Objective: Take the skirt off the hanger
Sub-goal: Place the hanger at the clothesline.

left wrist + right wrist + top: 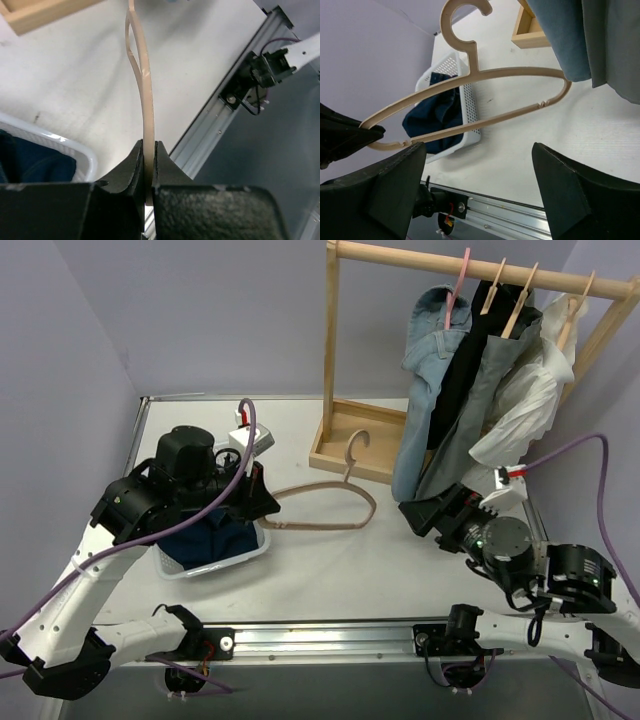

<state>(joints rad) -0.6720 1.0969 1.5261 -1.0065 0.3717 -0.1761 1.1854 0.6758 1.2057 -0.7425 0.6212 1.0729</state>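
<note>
Left wrist: hanger [146,100] inside left hand [149,150]

The hanger [473,57] is beige plastic with a smooth, faintly satin finish. The skirt [475,405] is grey cloth, matt and soft-looking. At the far right, the rack [330,340] is bare light wood, smooth. The table [400,570] is white and matt, lightly scuffed. On the left, the basket [470,107] is white perforated plastic, with dark blue cloth [435,117] inside. The near rail [330,635] is brushed metal, a dull silver. The left gripper [149,150] is black plastic, matt and grainy.
</note>
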